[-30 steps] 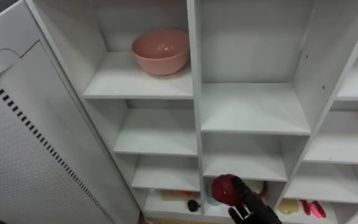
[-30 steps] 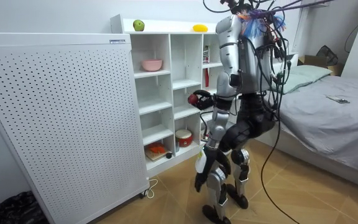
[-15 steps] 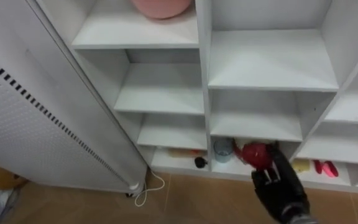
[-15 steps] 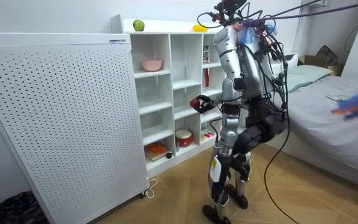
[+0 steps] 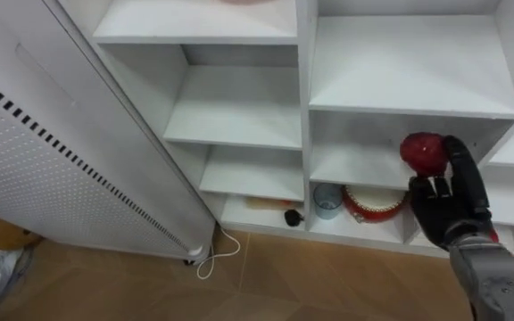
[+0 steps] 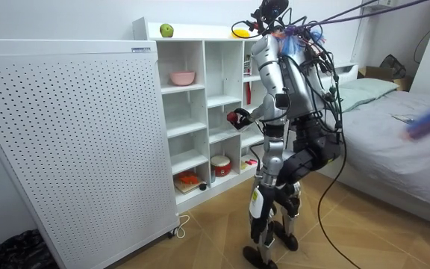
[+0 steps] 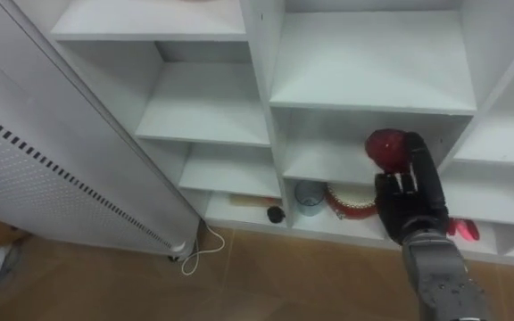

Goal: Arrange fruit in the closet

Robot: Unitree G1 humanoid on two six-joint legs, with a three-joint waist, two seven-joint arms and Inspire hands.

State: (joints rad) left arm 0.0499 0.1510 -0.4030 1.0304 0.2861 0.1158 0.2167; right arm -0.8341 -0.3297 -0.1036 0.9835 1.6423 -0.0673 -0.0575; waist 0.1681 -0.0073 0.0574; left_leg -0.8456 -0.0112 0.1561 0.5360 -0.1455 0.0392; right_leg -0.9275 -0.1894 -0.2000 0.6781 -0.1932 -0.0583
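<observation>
1. A tall white perforated panel (image 6: 73,142) stands upright on the wooden floor (image 5: 239,294), against the closet's left side.
2. The white closet (image 5: 303,134) is an open-fronted unit of stacked compartments in columns. The robot stands upright facing its middle column, close to the front edge.
3. A bed (image 6: 394,142) with a grey cover lies behind the robot, at the room view's right.
4. The right hand (image 5: 444,209) comes in from the lower right, back toward the camera, with its fingers curled round the red fruit.
5. A round red tin (image 5: 373,203) sits in the bottom compartment of the middle column, near that shelf's front edge.
6. A pink bowl (image 6: 182,78) rests on the upper shelf of the left column.
7. The red fruit (image 5: 422,153) is gripped in the right hand in front of the middle column, level with the compartment just above the tin. Whether it is past the front edge cannot be told.
8. A blue cup (image 5: 326,201) stands just beside the tin, on its left.
9. A green fruit (image 6: 166,30) lies on the closet's top at its left end, and a yellow fruit (image 6: 240,33) lies further right along the top.
10. A small dark object (image 5: 292,217) lies on the bottom shelf of the left column, near the divider.
</observation>
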